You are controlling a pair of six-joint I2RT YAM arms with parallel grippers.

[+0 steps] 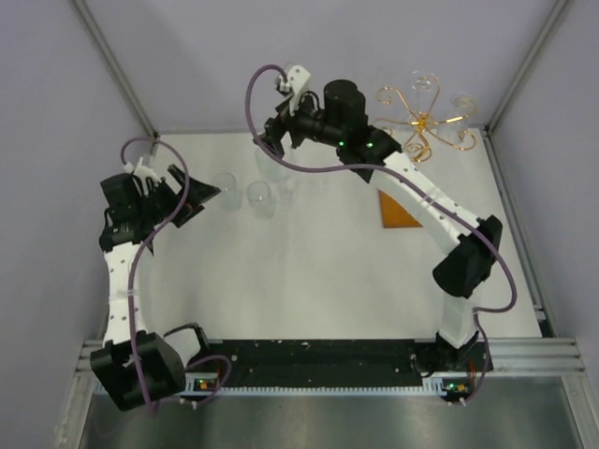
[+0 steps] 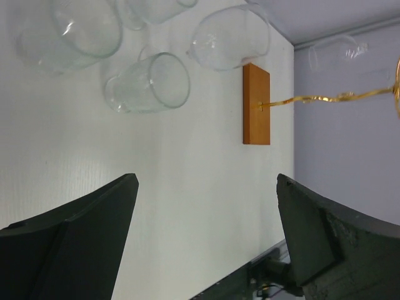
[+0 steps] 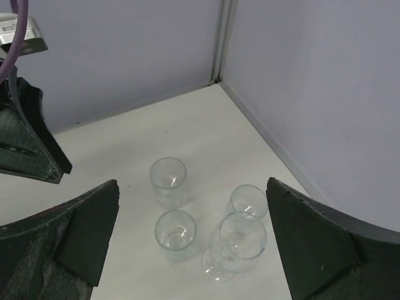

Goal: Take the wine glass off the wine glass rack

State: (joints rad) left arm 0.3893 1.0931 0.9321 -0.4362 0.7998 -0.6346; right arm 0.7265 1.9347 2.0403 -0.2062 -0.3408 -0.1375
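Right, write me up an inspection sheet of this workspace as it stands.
Surface: white tabletop, flat.
Job's things: gold wire wine glass rack with scroll arms, on an orange-brown rectangular wooden base, far right; clear wine glasses hang from it.
Clutter: four clear glasses standing together, left of centre.
Grippers: left gripper open, empty; right gripper open, empty, above the standing glasses.
Cables: purple cables loop along both arms.
Surroundings: lilac-grey walls, metal frame posts.
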